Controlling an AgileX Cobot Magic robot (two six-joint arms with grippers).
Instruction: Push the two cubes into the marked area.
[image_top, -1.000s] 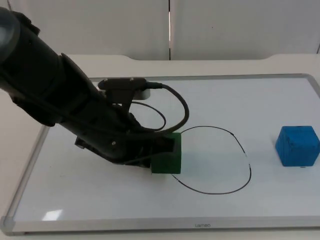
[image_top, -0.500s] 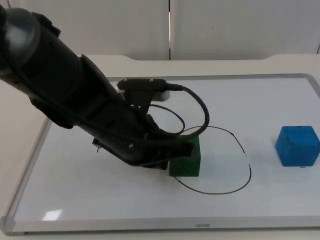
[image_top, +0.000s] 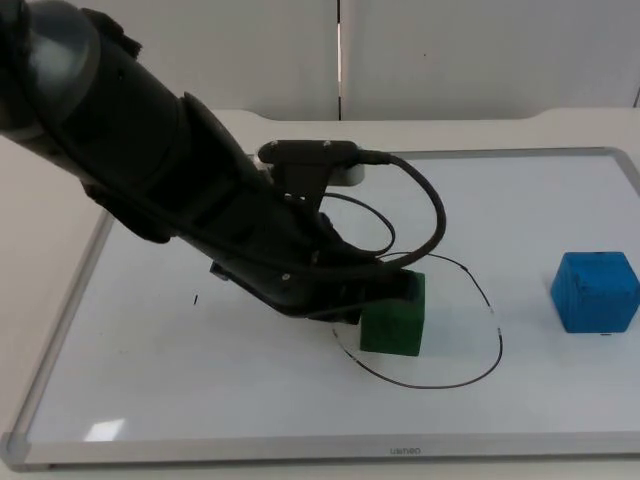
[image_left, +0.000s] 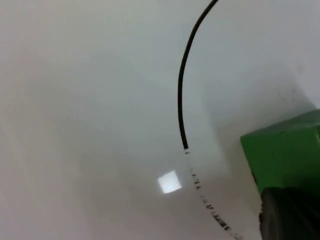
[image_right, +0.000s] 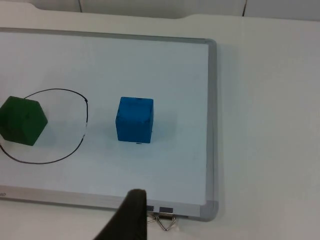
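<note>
White dry-erase board with grey metal frame (image_top: 560, 200), lying on the table. Hand-drawn black outline (image_top: 480, 290) on the board: landmark. Green wooden cube (image_top: 392, 318): just inside the outline's left edge. Blue wooden cube (image_top: 594, 290): right of the outline, well apart. Left gripper (image_top: 350, 300): against the green cube's left face; finger state cannot be told. Right gripper (image_right: 131, 212): over the board's near frame; finger state cannot be told.
</note>
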